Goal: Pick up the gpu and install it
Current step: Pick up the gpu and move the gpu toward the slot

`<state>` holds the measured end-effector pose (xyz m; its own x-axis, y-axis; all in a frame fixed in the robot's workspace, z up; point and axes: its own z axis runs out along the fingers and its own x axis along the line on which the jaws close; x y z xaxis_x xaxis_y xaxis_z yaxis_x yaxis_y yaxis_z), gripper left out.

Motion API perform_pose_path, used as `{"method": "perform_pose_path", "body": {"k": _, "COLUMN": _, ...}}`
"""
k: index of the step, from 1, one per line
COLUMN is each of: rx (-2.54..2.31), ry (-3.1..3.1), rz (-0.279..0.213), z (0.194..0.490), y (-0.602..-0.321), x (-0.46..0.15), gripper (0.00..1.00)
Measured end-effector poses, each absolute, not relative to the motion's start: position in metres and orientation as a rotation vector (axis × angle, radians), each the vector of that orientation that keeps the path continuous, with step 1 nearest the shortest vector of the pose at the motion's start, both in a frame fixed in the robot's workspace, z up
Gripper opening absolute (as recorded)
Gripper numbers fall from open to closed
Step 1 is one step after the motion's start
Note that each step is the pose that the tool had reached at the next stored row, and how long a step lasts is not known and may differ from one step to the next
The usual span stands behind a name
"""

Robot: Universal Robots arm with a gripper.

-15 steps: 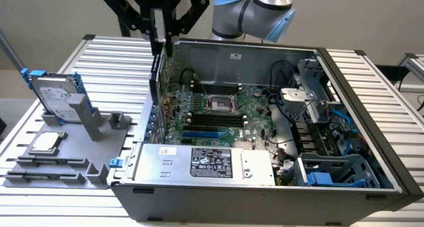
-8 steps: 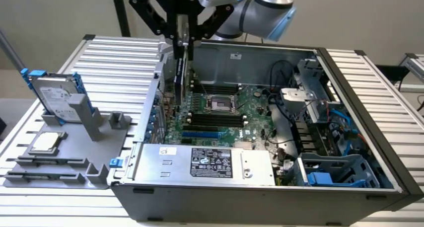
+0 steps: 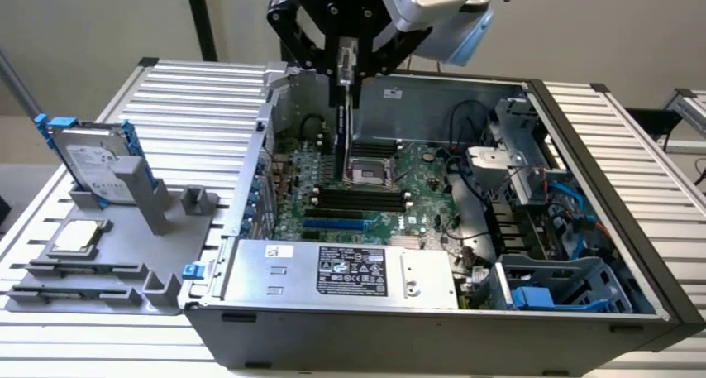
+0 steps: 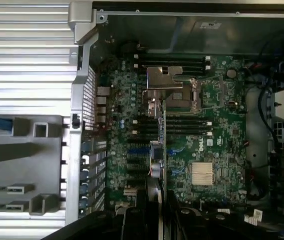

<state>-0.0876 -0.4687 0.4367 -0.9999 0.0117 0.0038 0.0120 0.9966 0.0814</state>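
Grip first: my gripper (image 3: 349, 65) is clenched on the gpu (image 3: 343, 130), one finger on each flat face near its upper end. The card hangs upright and edge-on from me, reaching down into the open computer case (image 3: 441, 337). In the wrist view, my gripper (image 4: 157, 220) looks straight along the gpu (image 4: 157, 159), which shows as a thin strip over the green motherboard (image 4: 207, 150). It runs beside the black expansion slots and points toward the CPU socket (image 4: 174, 92). I cannot tell whether its lower edge touches the board.

A silver power supply (image 3: 342, 270) sits against the near wall of the case. Outside the case, at the exterior view's left, a hard drive (image 3: 94, 159) with a blue frame stands tilted in a gray holder (image 3: 111, 262) on the ribbed metal table (image 3: 198, 88).
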Motion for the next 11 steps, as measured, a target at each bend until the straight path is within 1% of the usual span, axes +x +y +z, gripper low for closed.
{"method": "perform_pose_path", "body": {"k": 11, "rx": -0.018, "ry": -3.136, "rz": -0.127, "z": 0.417, "y": -0.457, "x": -0.038, "gripper": 0.27}}
